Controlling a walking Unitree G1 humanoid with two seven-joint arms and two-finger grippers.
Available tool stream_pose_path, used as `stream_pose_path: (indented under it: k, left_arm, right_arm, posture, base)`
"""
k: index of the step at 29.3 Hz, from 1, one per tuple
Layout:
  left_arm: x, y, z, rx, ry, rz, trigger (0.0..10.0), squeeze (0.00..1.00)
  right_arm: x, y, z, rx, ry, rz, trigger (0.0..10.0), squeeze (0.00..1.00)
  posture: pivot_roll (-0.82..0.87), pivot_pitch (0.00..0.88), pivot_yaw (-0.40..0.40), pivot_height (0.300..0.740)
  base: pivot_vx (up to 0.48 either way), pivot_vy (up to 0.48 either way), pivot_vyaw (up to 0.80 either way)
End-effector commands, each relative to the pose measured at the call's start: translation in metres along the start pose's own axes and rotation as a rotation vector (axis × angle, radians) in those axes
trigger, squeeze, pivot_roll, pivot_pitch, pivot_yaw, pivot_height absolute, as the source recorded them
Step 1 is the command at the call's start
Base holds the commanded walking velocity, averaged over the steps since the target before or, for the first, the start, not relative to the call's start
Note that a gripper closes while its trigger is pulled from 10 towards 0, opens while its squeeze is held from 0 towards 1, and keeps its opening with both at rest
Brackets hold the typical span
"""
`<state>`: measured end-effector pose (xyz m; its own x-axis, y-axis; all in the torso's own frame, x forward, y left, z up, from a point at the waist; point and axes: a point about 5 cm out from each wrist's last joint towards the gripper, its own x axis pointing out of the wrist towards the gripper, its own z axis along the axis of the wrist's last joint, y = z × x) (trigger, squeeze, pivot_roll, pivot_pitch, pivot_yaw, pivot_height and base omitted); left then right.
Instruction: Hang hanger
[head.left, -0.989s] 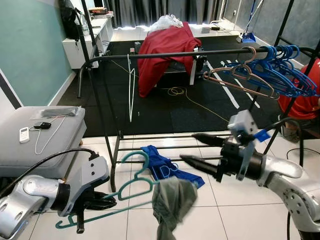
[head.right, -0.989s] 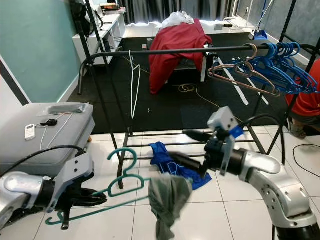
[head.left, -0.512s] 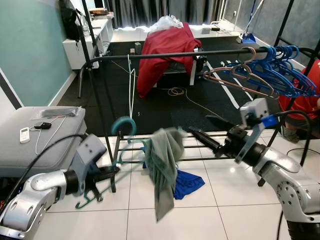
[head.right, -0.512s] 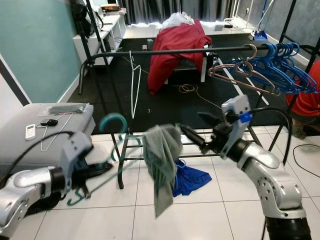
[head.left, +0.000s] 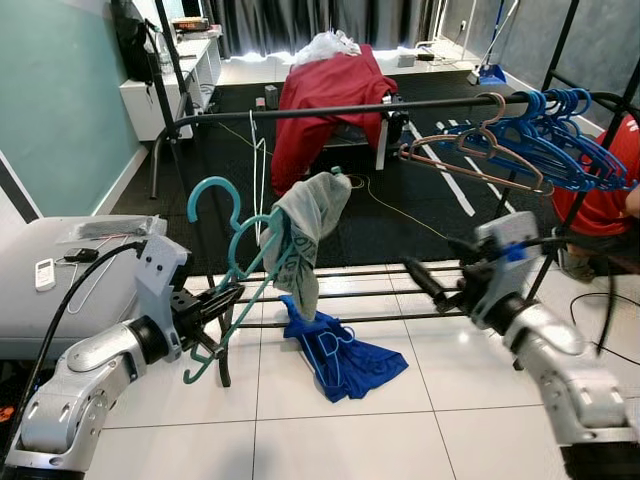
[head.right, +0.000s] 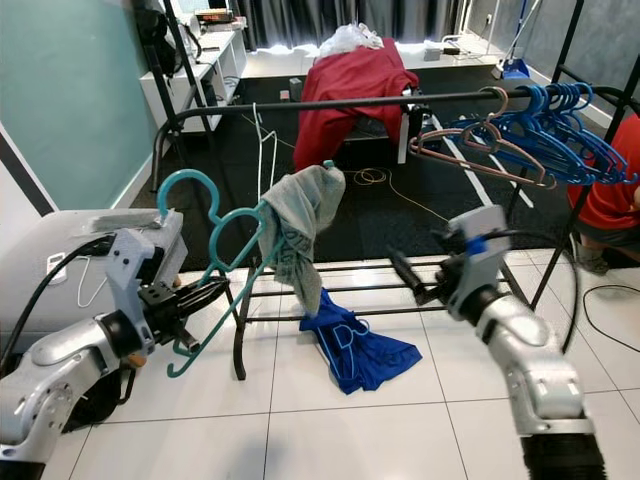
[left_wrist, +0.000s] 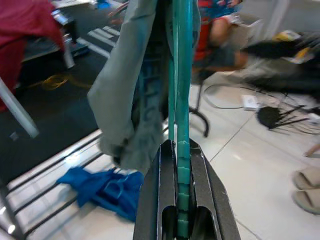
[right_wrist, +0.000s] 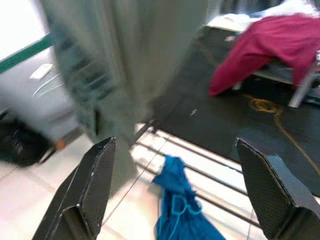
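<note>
On the white tiled floor (head.left: 330, 440) before the black rail (head.left: 330, 108), the left gripper (head.left: 222, 303), clamped on the teal hanger (head.left: 232, 268) carrying grey cloth (head.left: 308, 225), should lift its hook above the rail, the right gripper (right_wrist: 175, 195) spread empty.

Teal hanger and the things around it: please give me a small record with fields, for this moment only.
held item: teal hanger, carrying a grey garment
left gripper: shut on the hanger's sloping shoulder, raised in front of the rack
right gripper: open, holding nothing, pointing toward the garment
clothes rail: black, above and behind the hanger; hook not yet on it
already on rail: blue hangers at its right end
floor: blue cloth on white tiles under the rack
</note>
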<state>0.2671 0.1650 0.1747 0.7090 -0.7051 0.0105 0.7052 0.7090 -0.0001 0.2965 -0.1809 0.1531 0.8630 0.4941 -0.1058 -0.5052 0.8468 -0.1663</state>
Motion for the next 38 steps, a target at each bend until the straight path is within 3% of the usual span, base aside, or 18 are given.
stream_pose_path:
  k: [1, 8, 14, 15, 16, 17, 20, 21, 25, 28, 29, 32, 33, 38]
  left_arm:
    - [0.003, -0.002, 0.007, 0.008, -0.021, -0.009, 0.0, 0.0]
    - [0.009, -0.012, 0.016, 0.008, -0.055, -0.048, 0.0, 0.0]
    - [0.014, -0.026, 0.024, 0.02, -0.066, -0.122, 0.0, 0.0]
    - [0.014, -0.028, 0.024, 0.021, -0.067, -0.132, 0.0, 0.0]
    - [0.014, -0.028, 0.024, 0.021, -0.067, -0.132, 0.0, 0.0]
    - [0.014, -0.029, 0.025, 0.022, -0.066, -0.138, 0.0, 0.0]
    - [0.014, -0.031, 0.026, 0.022, -0.065, -0.148, 0.0, 0.0]
    - [0.014, -0.034, 0.026, 0.023, -0.062, -0.163, 0.0, 0.0]
    - [0.014, -0.038, 0.026, 0.022, -0.054, -0.182, 0.0, 0.0]
    - [0.015, -0.04, 0.024, 0.02, -0.044, -0.186, 0.0, 0.0]
    - [0.015, -0.04, 0.024, 0.018, -0.041, -0.187, 0.0, 0.0]
    - [0.015, -0.04, 0.024, 0.018, -0.041, -0.187, 0.0, 0.0]
    - [0.015, -0.041, 0.023, 0.017, -0.038, -0.187, 0.0, 0.0]
    - [0.013, -0.037, 0.019, 0.027, -0.004, -0.167, 0.0, 0.0]
  right_arm:
    - [0.001, 0.003, -0.004, -0.021, 0.01, 0.001, 10.0, 0.0]
    - [0.008, 0.012, -0.006, -0.037, 0.013, 0.023, 10.0, 0.0]
    - [0.023, 0.016, -0.003, -0.072, -0.01, -0.009, 10.0, 0.0]
    - [0.026, 0.015, -0.001, -0.076, -0.021, -0.027, 2.2, 0.0]
    - [0.026, 0.015, -0.001, -0.076, -0.021, -0.027, 2.2, 0.0]
    - [0.027, 0.014, 0.0, -0.081, -0.03, -0.037, 0.0, 0.0]
    - [0.028, 0.013, 0.001, -0.088, -0.035, -0.043, 0.0, 0.0]
    - [0.028, 0.012, 0.002, -0.097, -0.041, -0.049, 2.3, 0.0]
    - [0.03, 0.01, 0.005, -0.114, -0.055, -0.062, 3.1, 0.0]
    - [0.03, 0.008, 0.008, -0.123, -0.068, -0.07, 2.8, 0.0]
    - [0.03, 0.008, 0.009, -0.125, -0.072, -0.071, 1.4, 0.0]
    - [0.03, 0.008, 0.009, -0.125, -0.072, -0.071, 1.4, 0.0]
    - [0.031, 0.008, 0.009, -0.128, -0.076, -0.073, 0.2, 0.0]
    - [0.031, 0.008, 0.011, -0.124, -0.092, -0.069, 0.0, 0.0]
  posture:
    - [-0.08, 0.0, 0.047, 0.74]
    - [-0.08, 0.0, 0.048, 0.74]
    - [-0.07, 0.0, 0.048, 0.74]
    - [-0.07, 0.0, 0.048, 0.74]
    - [-0.07, 0.0, 0.048, 0.74]
    - [-0.07, 0.0, 0.048, 0.74]
    - [-0.07, 0.0, 0.047, 0.74]
    - [-0.07, 0.0, 0.045, 0.74]
    - [-0.07, 0.0, 0.044, 0.74]
    - [-0.07, 0.0, 0.044, 0.74]
    - [-0.07, 0.0, 0.044, 0.74]
    - [-0.07, 0.0, 0.044, 0.74]
    - [-0.07, 0.0, 0.043, 0.74]
    - [-0.07, 0.0, 0.044, 0.74]
  base:
    - [0.0, 0.0, 0.0]
    - [0.0, 0.0, 0.0]
    - [0.0, 0.0, 0.0]
    - [0.0, 0.0, 0.0]
    - [0.0, 0.0, 0.0]
    - [0.0, 0.0, 0.0]
    - [0.0, 0.0, 0.0]
    - [0.0, 0.0, 0.0]
    - [0.0, 0.0, 0.0]
    - [0.0, 0.0, 0.0]
    - [0.0, 0.0, 0.0]
    - [0.0, 0.0, 0.0]
    - [0.0, 0.0, 0.0]
    - [0.0, 0.0, 0.0]
